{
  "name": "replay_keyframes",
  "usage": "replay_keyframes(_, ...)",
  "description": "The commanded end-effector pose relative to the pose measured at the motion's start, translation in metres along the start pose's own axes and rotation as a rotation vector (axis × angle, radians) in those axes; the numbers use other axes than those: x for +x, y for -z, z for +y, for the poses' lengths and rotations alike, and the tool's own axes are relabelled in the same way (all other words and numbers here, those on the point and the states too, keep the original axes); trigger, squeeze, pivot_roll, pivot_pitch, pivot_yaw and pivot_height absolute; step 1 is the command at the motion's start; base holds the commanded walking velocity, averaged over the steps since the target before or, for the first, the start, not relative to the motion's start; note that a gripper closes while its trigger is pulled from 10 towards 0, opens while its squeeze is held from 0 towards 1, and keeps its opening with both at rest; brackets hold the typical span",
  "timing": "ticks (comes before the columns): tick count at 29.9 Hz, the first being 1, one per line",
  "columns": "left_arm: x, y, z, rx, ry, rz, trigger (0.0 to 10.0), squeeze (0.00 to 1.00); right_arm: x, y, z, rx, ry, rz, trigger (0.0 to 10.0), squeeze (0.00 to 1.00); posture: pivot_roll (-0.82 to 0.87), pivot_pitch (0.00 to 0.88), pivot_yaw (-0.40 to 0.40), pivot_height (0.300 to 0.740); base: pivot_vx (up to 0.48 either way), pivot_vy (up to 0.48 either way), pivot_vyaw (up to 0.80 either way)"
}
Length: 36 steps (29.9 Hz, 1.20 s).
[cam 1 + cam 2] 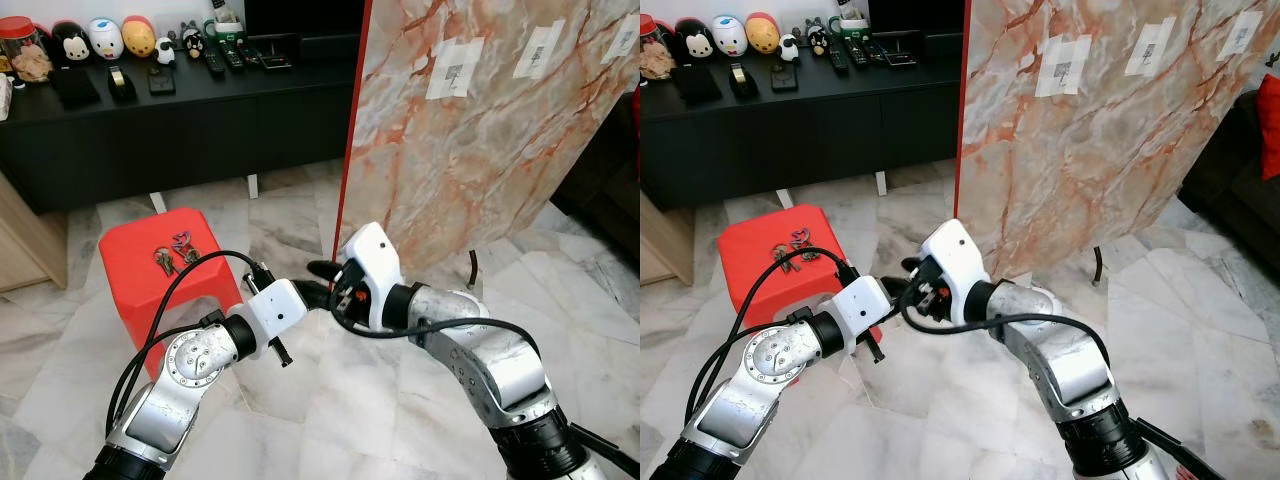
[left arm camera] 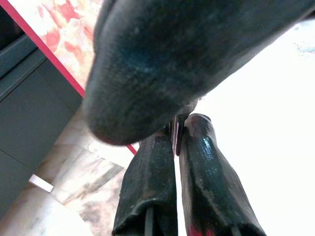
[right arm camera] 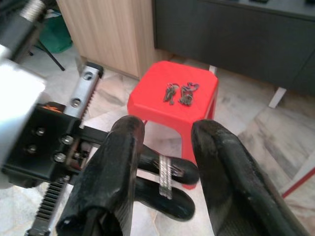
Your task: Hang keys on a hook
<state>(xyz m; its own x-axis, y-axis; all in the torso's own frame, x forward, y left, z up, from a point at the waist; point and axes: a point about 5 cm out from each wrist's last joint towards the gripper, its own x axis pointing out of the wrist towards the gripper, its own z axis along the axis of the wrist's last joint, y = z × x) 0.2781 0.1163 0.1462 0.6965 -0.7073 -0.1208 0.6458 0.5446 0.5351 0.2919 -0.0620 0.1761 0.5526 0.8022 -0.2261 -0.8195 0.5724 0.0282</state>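
A bunch of keys (image 1: 175, 252) lies on top of a red plastic stool (image 1: 140, 285), to my left on the floor; the right wrist view has the keys (image 3: 179, 93) lying there too. My left gripper (image 1: 318, 293) is shut on a small silver metal piece (image 3: 165, 178), held at mid-height in front of me. The thin piece (image 2: 176, 135) sits edge-on between its fingers (image 2: 152, 182). My right gripper (image 1: 322, 270) is open, and its fingers (image 3: 115, 172) straddle the left gripper's fingertips without closing on them.
A tall marble-patterned panel (image 1: 480, 130) with a red edge and white taped labels stands just right of the grippers. A black low cabinet (image 1: 180, 120) with figurines and remotes runs along the back. A wooden cabinet (image 3: 108, 34) stands at the left. The floor is marble tile.
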Motion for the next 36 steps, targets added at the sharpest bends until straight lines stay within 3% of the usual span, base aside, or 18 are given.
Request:
replay_keyframes(1, 0.0003, -0.0058, 0.0001, -0.006, 0.001, -0.022, 10.0, 0.0, -0.0013, 0.0008, -0.0041, 0.018, 0.019, 0.011, 10.0, 0.0, 0.13, 0.122, -0.12, 0.74, 0.0, 0.0, 0.0)
replay_keyframes(16, 0.0002, -0.0053, 0.0001, -0.003, -0.005, -0.016, 10.0, 0.0, 0.0016, 0.0053, 0.005, 0.016, -0.037, 0.038, 10.0, 0.0, 0.13, 0.125, -0.123, 0.74, 0.0, 0.0, 0.0)
replay_keyframes(17, 0.0002, -0.0052, 0.0001, -0.004, -0.005, -0.016, 10.0, 0.0, 0.0016, 0.0054, 0.0051, 0.016, -0.037, 0.038, 7.6, 0.0, 0.13, 0.125, -0.123, 0.74, 0.0, 0.0, 0.0)
replay_keyframes(18, 0.0001, -0.0051, 0.0001, -0.004, -0.006, -0.016, 10.0, 0.0, 0.0017, 0.0056, 0.0053, 0.016, -0.038, 0.039, 7.6, 0.0, 0.13, 0.125, -0.123, 0.74, 0.0, 0.0, 0.0)
replay_keyframes(19, 0.0002, -0.0051, 0.0001, -0.003, -0.007, -0.016, 10.0, 0.0, 0.0016, 0.0059, 0.0052, 0.014, -0.038, 0.04, 0.0, 0.0, 0.13, 0.126, -0.123, 0.74, 0.0, 0.0, 0.0)
replay_keyframes(36, -0.0002, -0.004, 0.0009, -0.003, -0.013, -0.01, 10.0, 0.0, 0.0024, 0.0064, 0.0057, 0.0, -0.038, 0.045, 0.0, 0.0, 0.13, 0.126, -0.124, 0.74, 0.0, 0.0, 0.0)
